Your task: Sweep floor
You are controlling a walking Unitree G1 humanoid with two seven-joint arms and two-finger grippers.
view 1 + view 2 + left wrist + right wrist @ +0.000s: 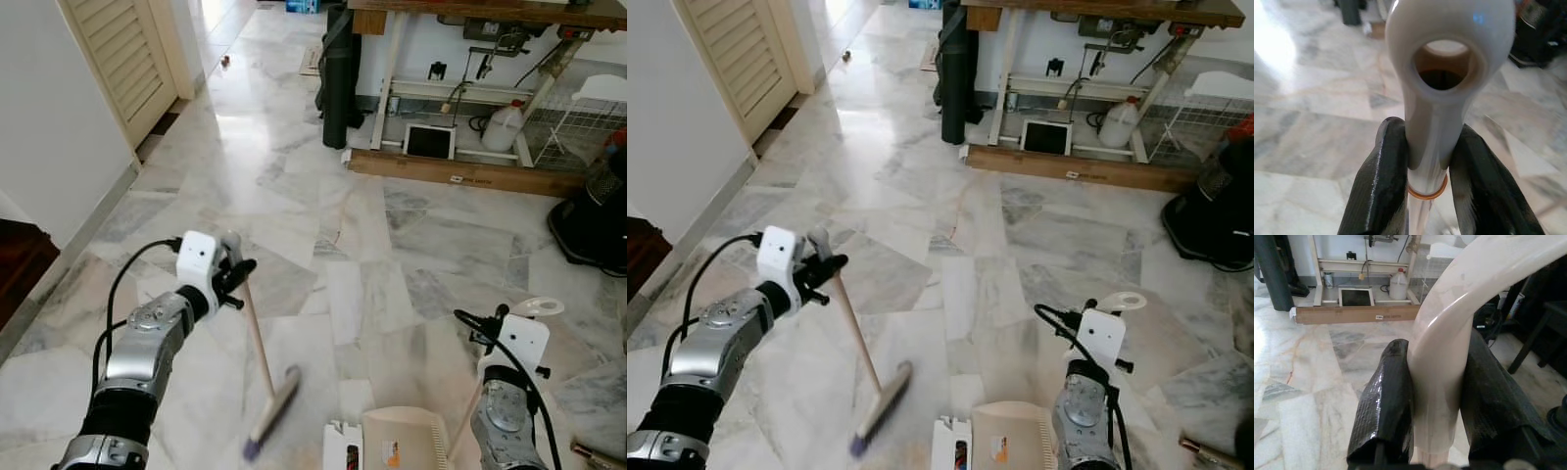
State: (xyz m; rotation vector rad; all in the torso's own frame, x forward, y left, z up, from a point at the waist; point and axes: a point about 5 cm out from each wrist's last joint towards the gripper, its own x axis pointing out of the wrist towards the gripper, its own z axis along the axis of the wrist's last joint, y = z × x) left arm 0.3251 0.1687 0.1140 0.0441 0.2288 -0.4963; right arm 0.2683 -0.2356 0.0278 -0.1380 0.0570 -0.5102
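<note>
Because the left pincer [233, 266] pinches only the top of the broom [263, 360] while its bristles rest slanted on the floor [323, 206], and the right pincer [1436, 396] clamps the dustpan [402, 436] handle, a twisting stroke may scatter dirt past the pan.

Broom [263, 377] left of dustpan [402, 438]; workbench [490, 12] beyond.

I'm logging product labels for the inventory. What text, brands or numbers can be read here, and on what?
None can be read.
White label on the cardboard box: too small to read.
Red and orange markings on the dustpan: too blurred to read.
</note>
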